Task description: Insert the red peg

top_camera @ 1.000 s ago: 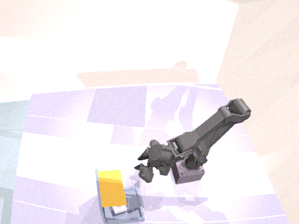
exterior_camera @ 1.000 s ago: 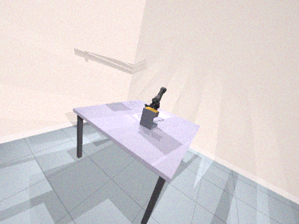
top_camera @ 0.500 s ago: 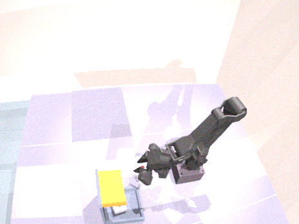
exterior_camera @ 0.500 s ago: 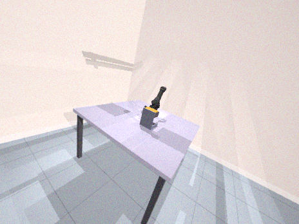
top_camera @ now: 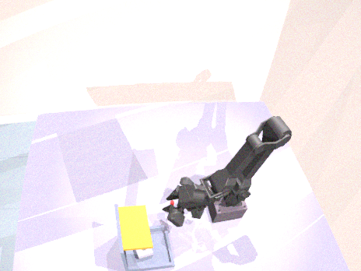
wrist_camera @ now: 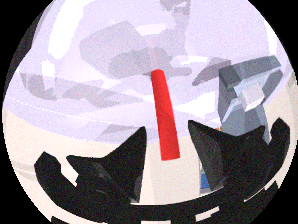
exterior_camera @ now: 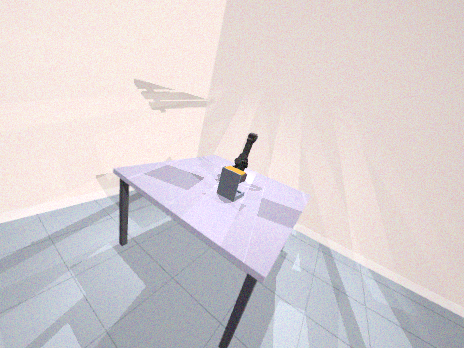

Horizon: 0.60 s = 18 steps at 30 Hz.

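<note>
The red peg [top_camera: 172, 202] [wrist_camera: 165, 115] stands on the table, a small red spot in the top view. My gripper [top_camera: 166, 204] [wrist_camera: 167, 127] is half open around the upper part of the peg, with a gap to each finger in the wrist view. The blue-grey box [top_camera: 170, 249] [exterior_camera: 229, 185] [wrist_camera: 241, 120] is beside the gripper, at the right in the wrist view. Its flat yellow roof [top_camera: 135, 227] [exterior_camera: 235, 170] partly covers the whitish block [top_camera: 145, 253] [wrist_camera: 253, 96]. The hole in the block cannot be made out. The exterior view does not show the fingers clearly.
The lilac table [top_camera: 43, 163] [exterior_camera: 210, 220] carries the arm's dark base [top_camera: 229, 212], to the right of the gripper in the top view. The box's low wall runs close to the lower finger there. Shadows and bright patches lie across the table.
</note>
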### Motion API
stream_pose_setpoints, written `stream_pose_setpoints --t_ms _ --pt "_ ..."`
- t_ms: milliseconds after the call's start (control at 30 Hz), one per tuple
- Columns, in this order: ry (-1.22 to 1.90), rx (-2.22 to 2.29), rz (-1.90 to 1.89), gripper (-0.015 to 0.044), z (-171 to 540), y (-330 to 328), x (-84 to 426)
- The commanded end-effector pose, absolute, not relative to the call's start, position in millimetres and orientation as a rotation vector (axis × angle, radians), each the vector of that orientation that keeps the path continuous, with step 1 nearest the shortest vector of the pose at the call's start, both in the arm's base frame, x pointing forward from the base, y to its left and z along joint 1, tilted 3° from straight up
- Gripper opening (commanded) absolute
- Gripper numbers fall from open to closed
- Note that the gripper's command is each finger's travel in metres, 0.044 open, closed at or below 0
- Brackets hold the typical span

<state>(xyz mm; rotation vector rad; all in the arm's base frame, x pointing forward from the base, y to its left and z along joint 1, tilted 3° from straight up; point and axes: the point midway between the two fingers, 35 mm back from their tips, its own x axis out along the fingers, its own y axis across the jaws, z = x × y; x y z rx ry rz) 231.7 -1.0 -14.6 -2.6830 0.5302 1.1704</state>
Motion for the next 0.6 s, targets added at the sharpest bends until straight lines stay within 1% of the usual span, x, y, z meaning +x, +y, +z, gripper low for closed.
stream_pose_setpoints --t_ms 0,67,300,467,567 --pt "0.538 -2.681 1.173 0.0220 -19.8 -2.0 229.3" --pt "0.538 -2.681 1.173 0.0220 -20.0 -2.1 229.2" --pt "0.531 -2.682 1.176 0.0036 -18.2 -1.4 229.8" --pt "0.531 -2.682 1.176 0.0003 -18.2 -1.4 229.8" --pt "0.531 -2.682 1.176 0.0000 -18.2 -1.4 229.8"
